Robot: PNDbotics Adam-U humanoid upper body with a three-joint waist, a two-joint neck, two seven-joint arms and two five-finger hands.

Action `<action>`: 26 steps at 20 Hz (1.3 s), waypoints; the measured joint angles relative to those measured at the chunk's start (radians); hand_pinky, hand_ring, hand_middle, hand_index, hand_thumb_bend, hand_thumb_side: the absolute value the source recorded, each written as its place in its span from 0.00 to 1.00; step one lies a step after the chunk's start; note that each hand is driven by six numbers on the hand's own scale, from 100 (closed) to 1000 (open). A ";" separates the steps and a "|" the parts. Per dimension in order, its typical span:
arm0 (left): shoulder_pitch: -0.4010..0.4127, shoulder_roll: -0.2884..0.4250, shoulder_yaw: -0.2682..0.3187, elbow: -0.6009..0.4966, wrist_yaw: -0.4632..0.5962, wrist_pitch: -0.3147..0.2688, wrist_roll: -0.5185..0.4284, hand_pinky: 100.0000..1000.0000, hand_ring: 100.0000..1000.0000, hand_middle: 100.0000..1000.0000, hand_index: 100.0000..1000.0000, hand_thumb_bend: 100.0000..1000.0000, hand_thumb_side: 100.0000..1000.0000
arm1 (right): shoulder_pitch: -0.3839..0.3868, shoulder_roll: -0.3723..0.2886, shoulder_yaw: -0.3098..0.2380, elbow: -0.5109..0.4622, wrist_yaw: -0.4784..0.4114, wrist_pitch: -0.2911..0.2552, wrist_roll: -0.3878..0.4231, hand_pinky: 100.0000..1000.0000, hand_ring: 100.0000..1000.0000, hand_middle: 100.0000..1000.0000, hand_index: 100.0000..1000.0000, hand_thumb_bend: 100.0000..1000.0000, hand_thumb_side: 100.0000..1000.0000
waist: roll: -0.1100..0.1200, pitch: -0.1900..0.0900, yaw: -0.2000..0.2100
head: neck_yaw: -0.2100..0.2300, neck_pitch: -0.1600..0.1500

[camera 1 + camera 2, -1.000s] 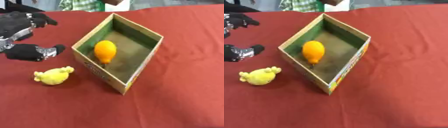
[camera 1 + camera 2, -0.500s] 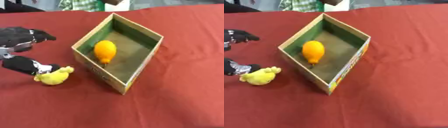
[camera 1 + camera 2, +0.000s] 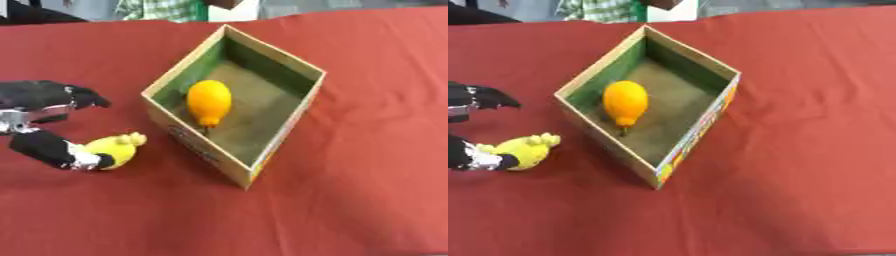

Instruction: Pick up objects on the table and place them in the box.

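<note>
1. Red cloth covers the whole tabletop (image 3: 367,200), lying with some creases, with broad bare stretches along the near edge and across the right side.
2. Beyond the far edge of the tabletop, a strip of pale floor and part of a person in a green checked shirt (image 3: 166,9) show; that person touches nothing on the cloth.
3. An open cardboard box (image 3: 289,122) sits near the middle, turned so one corner faces the near edge. Its inner walls are green and its floor is brown.
4. An orange, pear-shaped toy (image 3: 209,101) lies inside the box, toward the left wall, with its narrow end towards the near side.
5. A small yellow plush toy (image 3: 114,150) lies on the cloth just left of the box, close to its left wall but apart from it.
6. The left robot hand (image 3: 42,120) comes in from the left edge. Its thumb (image 3: 52,151) lies low against the near-left side of the yellow toy, while the upper fingers (image 3: 83,96) hang spread above, clear of the toy, so the hand is parted and not closed on it.
7. The right robot hand shows in neither view.
8. Open room lies right of the box and in front of it; the gap between toy and box is narrow.
</note>
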State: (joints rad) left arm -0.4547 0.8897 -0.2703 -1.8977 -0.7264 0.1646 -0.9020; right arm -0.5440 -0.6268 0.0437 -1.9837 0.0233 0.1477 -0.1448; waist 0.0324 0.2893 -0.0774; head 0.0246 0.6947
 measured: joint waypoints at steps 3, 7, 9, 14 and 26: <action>0.000 -0.011 -0.012 0.031 -0.006 -0.005 -0.003 0.82 0.88 0.92 1.00 0.49 0.77 | 0.006 0.007 0.000 0.000 0.000 0.003 0.002 0.78 0.79 0.76 0.93 0.00 0.99 | 0.000 0.000 -0.001 | 0.000 0.000; -0.001 -0.028 -0.025 0.083 -0.040 -0.008 -0.004 0.81 0.88 0.91 1.00 0.48 0.76 | 0.008 0.014 0.000 0.000 0.001 0.008 0.005 0.78 0.79 0.76 0.93 0.00 0.99 | -0.002 0.002 -0.003 | 0.000 -0.001; -0.003 -0.036 -0.033 0.114 -0.062 -0.014 -0.002 0.81 0.88 0.91 1.00 0.47 0.76 | 0.008 0.018 0.000 0.000 0.001 0.009 0.005 0.78 0.79 0.76 0.93 0.00 0.99 | -0.003 0.004 -0.003 | 0.001 -0.001; -0.013 -0.056 -0.045 0.171 -0.090 -0.028 0.007 0.80 0.87 0.89 1.00 0.42 0.74 | 0.009 0.026 0.001 0.000 0.001 0.014 0.002 0.78 0.79 0.76 0.92 0.00 0.99 | -0.004 0.006 -0.004 | 0.004 -0.001; -0.036 -0.082 -0.048 0.213 -0.096 -0.007 0.077 0.53 0.64 0.66 0.79 0.00 0.26 | 0.022 0.044 0.000 0.000 0.001 0.027 -0.003 0.78 0.79 0.76 0.92 0.00 1.00 | -0.004 0.006 -0.006 | 0.005 -0.002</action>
State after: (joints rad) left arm -0.4907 0.8079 -0.3180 -1.6850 -0.8228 0.1578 -0.8246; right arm -0.5223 -0.5828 0.0440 -1.9838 0.0242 0.1744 -0.1474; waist 0.0283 0.2954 -0.0837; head 0.0292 0.6926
